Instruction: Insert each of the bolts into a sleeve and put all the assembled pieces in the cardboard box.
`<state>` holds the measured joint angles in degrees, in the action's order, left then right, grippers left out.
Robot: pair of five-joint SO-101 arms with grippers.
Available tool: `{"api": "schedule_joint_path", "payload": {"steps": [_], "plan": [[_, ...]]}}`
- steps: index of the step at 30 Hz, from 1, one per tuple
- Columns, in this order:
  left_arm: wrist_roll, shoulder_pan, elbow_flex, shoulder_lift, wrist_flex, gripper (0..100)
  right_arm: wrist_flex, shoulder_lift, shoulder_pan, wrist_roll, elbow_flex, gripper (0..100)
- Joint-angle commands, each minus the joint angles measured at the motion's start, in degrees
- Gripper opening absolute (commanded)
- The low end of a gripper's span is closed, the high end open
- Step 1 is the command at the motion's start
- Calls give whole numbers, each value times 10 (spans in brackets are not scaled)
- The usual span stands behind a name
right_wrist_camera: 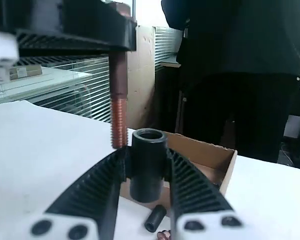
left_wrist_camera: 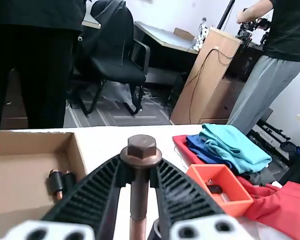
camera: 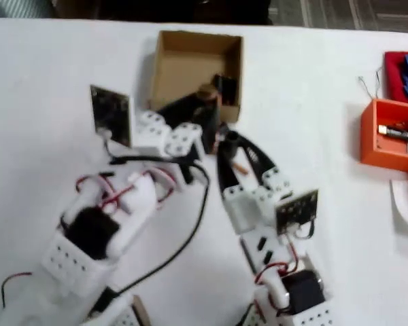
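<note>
Your right gripper [right_wrist_camera: 147,159] is clamped on a black sleeve [right_wrist_camera: 148,175], held upright, with a loose sleeve [right_wrist_camera: 155,218] lying on the table [right_wrist_camera: 35,145] below it. Just beyond, your left gripper [left_wrist_camera: 141,167] pinches a bolt [left_wrist_camera: 141,149] under its head, threaded tip hanging close beside the held sleeve's rim. Behind them sits the box [camera: 190,42], two assembled pieces [left_wrist_camera: 58,182] inside.

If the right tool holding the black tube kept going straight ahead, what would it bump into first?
Probably the bolt hanging from the left tool, just ahead of it. The cardboard box sits farther behind. Depth is hard to judge here.
</note>
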<state>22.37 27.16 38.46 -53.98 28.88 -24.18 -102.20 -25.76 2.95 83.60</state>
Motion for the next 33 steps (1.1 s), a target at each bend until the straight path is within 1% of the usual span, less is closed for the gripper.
{"api": "schedule_joint_path", "payload": {"steps": [1,10,20,29,33], "plan": [[-4,8,-35,3,-39,27,12,-9,-7,7,-4,22],[-4,10,-58,7,-39,27,12,-8,-7,11,-1,22],[-5,10,-23,8,-42,27,13,-8,-7,11,-1,22],[-5,10,-22,8,-40,27,13,-8,-7,11,-1,22],[-5,20,-22,9,-39,27,13,-8,-7,11,-1,22]]}}
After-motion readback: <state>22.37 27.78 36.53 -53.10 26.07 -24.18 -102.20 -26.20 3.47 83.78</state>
